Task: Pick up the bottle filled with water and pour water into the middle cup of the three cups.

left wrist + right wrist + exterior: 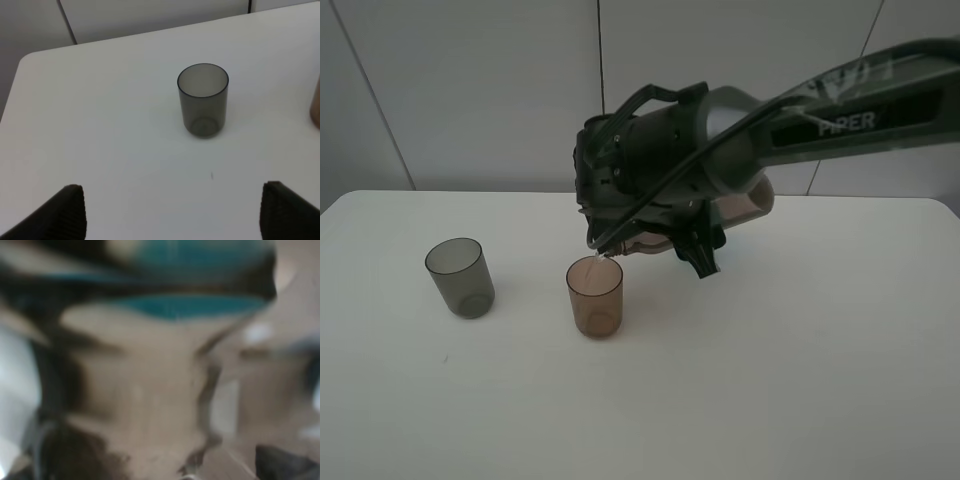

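Note:
My right gripper [686,243] is shut on the smoky brown bottle [752,198], which lies tilted almost level above the table. The bottle's neck points down-left over the middle cup [595,296], a brownish-peach tumbler, and a thin stream of water [603,259] runs into it. The smoky grey cup [460,277] stands to its left. The arm hides the teal cup in the exterior view. In the right wrist view the bottle [145,390] fills the frame, blurred, with a teal shape [190,305] beyond it. My left gripper [172,215] is open and empty, well short of the grey cup [202,100].
The white table [800,380] has a rounded far-left corner and meets a pale panelled wall [470,90] at the back. An edge of the peach cup [316,107] shows in the left wrist view.

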Motion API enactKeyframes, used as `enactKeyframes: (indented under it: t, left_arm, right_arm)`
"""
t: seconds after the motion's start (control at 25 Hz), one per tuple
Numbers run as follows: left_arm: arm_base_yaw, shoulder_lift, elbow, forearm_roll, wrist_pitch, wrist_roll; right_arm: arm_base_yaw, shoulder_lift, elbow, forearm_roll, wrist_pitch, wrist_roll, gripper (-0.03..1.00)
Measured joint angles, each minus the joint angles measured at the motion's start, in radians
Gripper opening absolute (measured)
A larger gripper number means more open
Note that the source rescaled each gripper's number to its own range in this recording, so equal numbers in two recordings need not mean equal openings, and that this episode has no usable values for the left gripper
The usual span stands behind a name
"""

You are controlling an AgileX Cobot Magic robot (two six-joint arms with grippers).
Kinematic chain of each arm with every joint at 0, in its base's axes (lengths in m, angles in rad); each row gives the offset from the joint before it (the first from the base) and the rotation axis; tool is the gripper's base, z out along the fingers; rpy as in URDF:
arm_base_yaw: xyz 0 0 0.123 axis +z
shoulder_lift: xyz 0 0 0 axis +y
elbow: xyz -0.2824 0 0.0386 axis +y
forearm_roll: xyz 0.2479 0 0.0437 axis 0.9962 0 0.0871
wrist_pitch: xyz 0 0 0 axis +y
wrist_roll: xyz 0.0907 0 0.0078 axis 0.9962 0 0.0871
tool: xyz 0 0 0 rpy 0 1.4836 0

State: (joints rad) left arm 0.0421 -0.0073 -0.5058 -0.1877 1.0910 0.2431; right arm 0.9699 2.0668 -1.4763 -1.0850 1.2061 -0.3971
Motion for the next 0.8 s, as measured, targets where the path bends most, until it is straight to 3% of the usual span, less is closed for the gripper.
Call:
enactKeyframes:
  t: [0.8]
  left_arm:
    - [0.000, 0.000, 0.000, 0.000, 0.000, 0.000]
  right_arm:
    - [0.000, 0.000, 0.000, -0.046, 0.000, -0.023, 0.00]
